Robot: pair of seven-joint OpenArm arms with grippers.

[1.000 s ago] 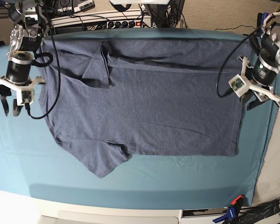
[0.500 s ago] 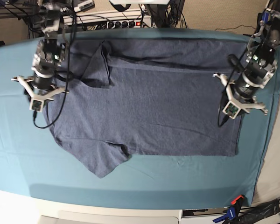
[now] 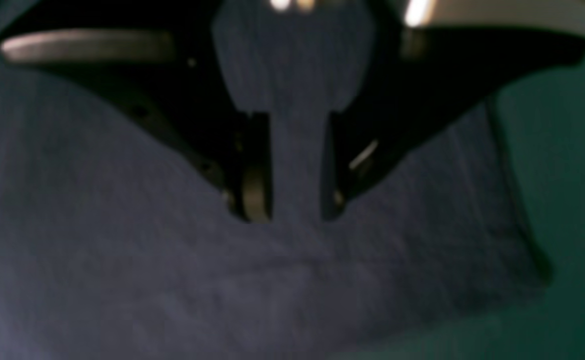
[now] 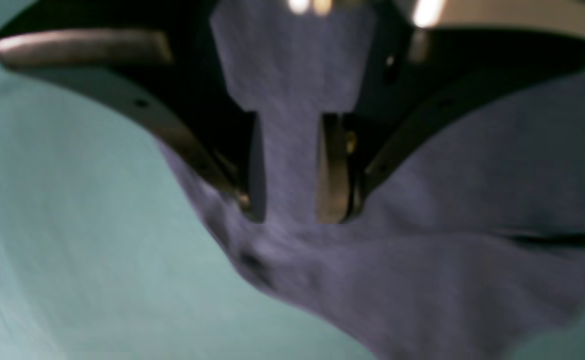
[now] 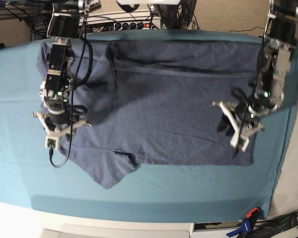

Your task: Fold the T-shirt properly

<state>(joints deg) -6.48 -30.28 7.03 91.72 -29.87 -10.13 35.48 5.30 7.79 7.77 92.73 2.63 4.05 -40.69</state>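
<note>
The slate-blue T-shirt (image 5: 164, 109) lies spread flat on the teal table cloth (image 5: 188, 193), with one sleeve (image 5: 107, 171) sticking out at the front left. My right gripper (image 5: 57, 133) hangs over the shirt's left edge; in its wrist view the gripper (image 4: 290, 215) is open above the T-shirt (image 4: 447, 280), just inside the cloth's border. My left gripper (image 5: 238, 131) is low over the shirt's front right corner; seen up close, this gripper (image 3: 295, 210) is open too, with the T-shirt (image 3: 172, 280) beneath it and nothing clamped.
A power strip and cables (image 5: 124, 22) run along the table's back edge. A clamp (image 5: 246, 225) sits at the front right corner. Bare teal cloth (image 3: 572, 200) lies right of the shirt's hem, and more teal cloth (image 4: 72, 250) left of the shirt.
Both arms swung in from the table's outer sides and came forward and down over the shirt's left and right edges. The shirt has not moved.
</note>
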